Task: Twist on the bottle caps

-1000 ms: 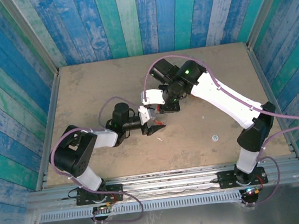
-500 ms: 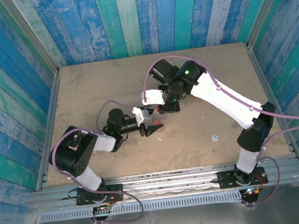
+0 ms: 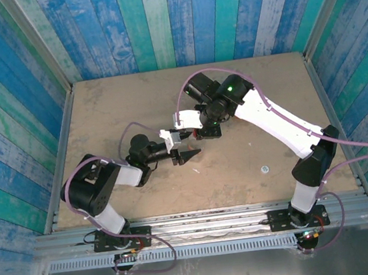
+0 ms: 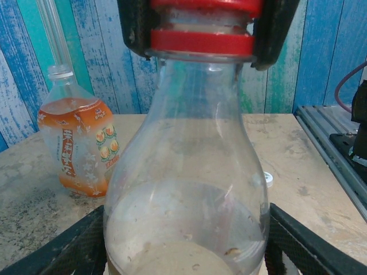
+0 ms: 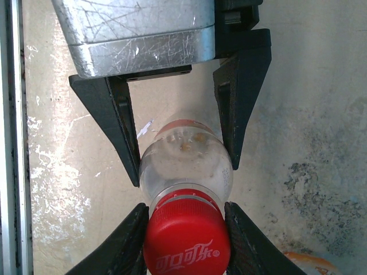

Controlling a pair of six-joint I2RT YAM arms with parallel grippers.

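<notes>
A plank wall painted in blue and teal stripes is closing off the tan worktop, and a metal rail is running along its near edge. Beyond the slim clear bottle, on the left of the left wrist view, an orange-label bottle is standing upright and well apart, its neck uncapped. Its label is carrying small fruit pictures and a red band of Chinese characters too small to read. A white cap is lying alone on the worktop, right of both tools and towards the near edge. The red cap is sitting on the neck of the slim clear bottle and is showing the Chinese Coca-Cola script in white. The right tool is reaching in from above the bottle, its two black fingers pressing on either side of the red cap, narrowly closed on it. The left tool is coming in from the left at the middle of the worktop, about half open, its jaws lying against both sides of the bottle's body below the shoulder, clamping it upright.
</notes>
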